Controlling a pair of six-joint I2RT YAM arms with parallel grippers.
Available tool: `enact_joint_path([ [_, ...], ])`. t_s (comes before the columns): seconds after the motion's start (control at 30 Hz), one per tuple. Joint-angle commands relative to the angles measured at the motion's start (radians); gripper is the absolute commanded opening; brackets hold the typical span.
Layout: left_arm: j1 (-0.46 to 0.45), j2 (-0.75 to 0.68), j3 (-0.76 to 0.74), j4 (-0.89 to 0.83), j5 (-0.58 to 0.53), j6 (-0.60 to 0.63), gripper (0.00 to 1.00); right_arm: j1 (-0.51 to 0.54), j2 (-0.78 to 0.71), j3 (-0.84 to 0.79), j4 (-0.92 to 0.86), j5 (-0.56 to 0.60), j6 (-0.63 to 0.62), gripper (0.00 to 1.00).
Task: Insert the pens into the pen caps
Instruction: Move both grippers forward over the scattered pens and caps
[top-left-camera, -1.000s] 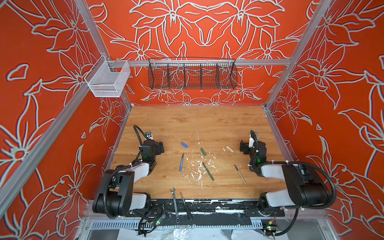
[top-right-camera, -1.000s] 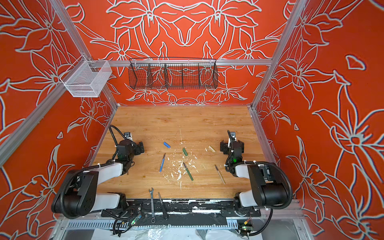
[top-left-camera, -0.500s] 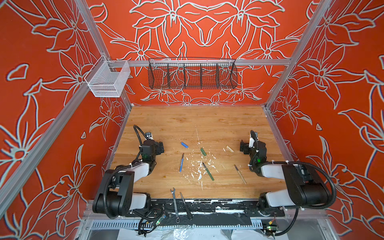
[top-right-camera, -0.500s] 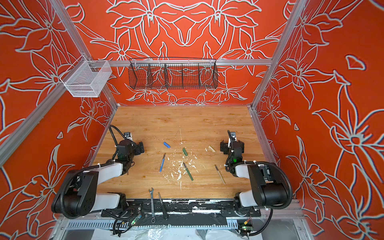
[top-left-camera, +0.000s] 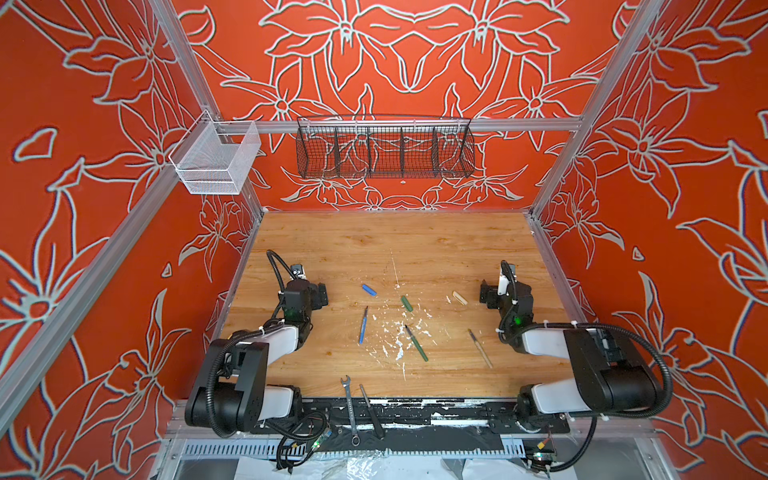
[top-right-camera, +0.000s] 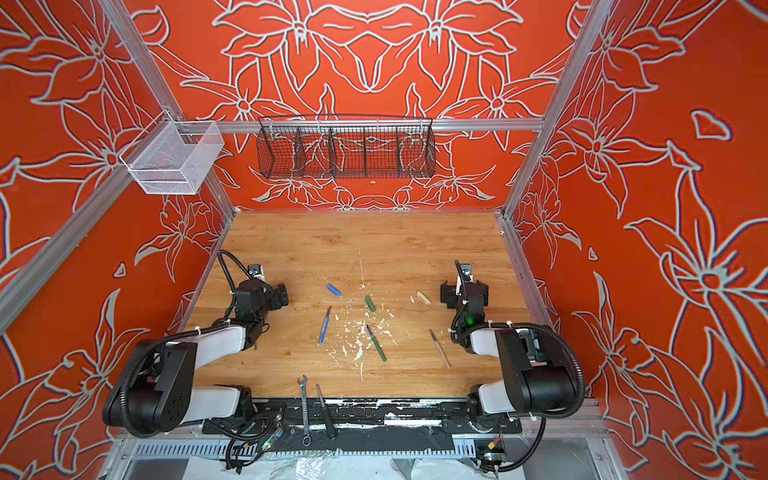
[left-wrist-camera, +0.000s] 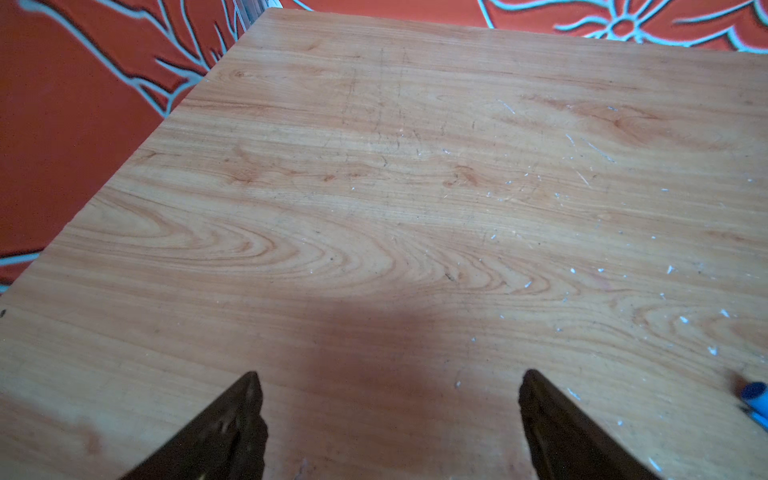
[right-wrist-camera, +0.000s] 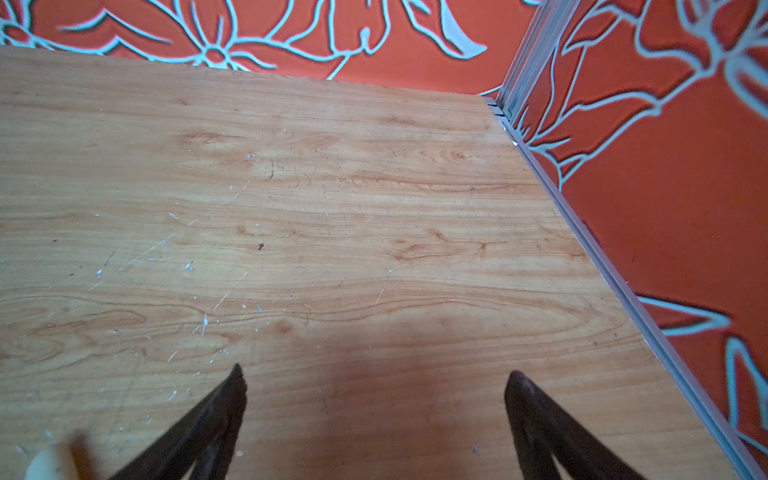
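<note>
Both top views: green pen (top-left-camera: 417, 344), tip rearward

Robot lab cell, aluminium frame (top-left-camera: 519, 123), printed walls (top-left-camera: 685, 174)

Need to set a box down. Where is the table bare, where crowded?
Bare: the far half of the table, back wall to the blue cap, green cap and tan cap. Crowded: the middle, where blue pen, green pen and tan pen lie between left hand and right hand.
</note>
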Motion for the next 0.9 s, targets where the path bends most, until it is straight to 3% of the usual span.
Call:
enact_joint_path([
  [0.0, 0.005, -0.008, 0.010, 0.009, -0.006, -0.004, 0.97, -0.004, -0.009, 0.017, -0.002, -0.010, 0.002, 0.97],
  [0.1, 0.005, -0.040, 0.060, -0.094, -0.036, -0.017, 0.97, -0.004, -0.012, 0.015, 0.000, -0.009, 0.003, 0.97],
  [0.17, 0.005, -0.083, 0.144, -0.280, -0.091, -0.062, 0.97, 0.000, -0.038, 0.019, -0.004, 0.029, 0.008, 0.97],
  [0.23, 0.005, -0.128, 0.209, -0.433, -0.085, -0.124, 0.97, 0.001, -0.134, 0.076, -0.204, 0.032, 0.010, 0.97],
  [0.3, 0.004, -0.185, 0.266, -0.575, -0.011, -0.175, 0.97, 0.000, -0.217, 0.163, -0.435, -0.011, 0.036, 0.96],
  [0.43, -0.013, -0.300, 0.370, -0.872, 0.170, -0.316, 0.97, 0.033, -0.305, 0.348, -0.848, -0.236, 0.195, 0.89],
  [0.5, -0.077, -0.350, 0.382, -0.968, 0.236, -0.359, 0.97, 0.098, -0.331, 0.395, -0.982, -0.296, 0.219, 0.85],
  [0.6, -0.218, -0.425, 0.391, -1.120, 0.234, -0.411, 0.97, 0.249, -0.375, 0.430, -1.137, -0.275, 0.243, 0.83],
  [0.73, -0.374, -0.466, 0.358, -1.262, 0.257, -0.498, 1.00, 0.346, -0.461, 0.418, -1.269, -0.343, 0.329, 0.77],
  [0.87, -0.526, -0.456, 0.327, -1.317, 0.243, -0.581, 0.89, 0.380, -0.585, 0.395, -1.370, -0.319, 0.379, 0.75],
])
